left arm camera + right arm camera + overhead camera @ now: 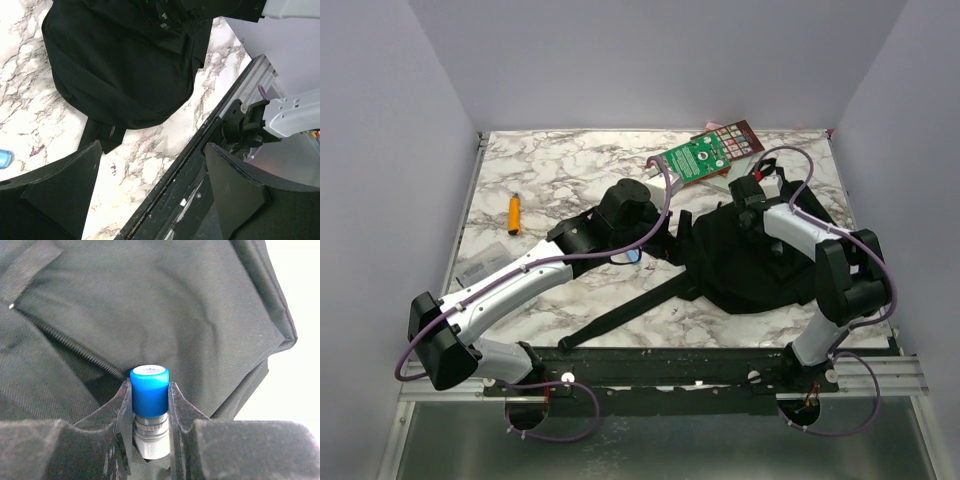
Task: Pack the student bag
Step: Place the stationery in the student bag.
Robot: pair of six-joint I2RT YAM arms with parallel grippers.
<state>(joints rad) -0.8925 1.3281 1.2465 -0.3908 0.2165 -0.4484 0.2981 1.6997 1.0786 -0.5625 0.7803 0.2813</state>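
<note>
Black fabric student bag (740,260) lies on the right half of the table (560,165), twd the near-right corner, one strap trailing to mid near edge. Right gripper (149,387), over the bag's far end, is clamped on a blue-capped tube (149,412), jaws nearly closed. Left gripper (152,147) gapes wide, empty, just left of the bag. Green book (705,155) at far edge.

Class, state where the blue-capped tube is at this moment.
Right wrist view, centre: the blue-capped tube is gripped in the right claw, over the black backpack, near its zipper.
</note>
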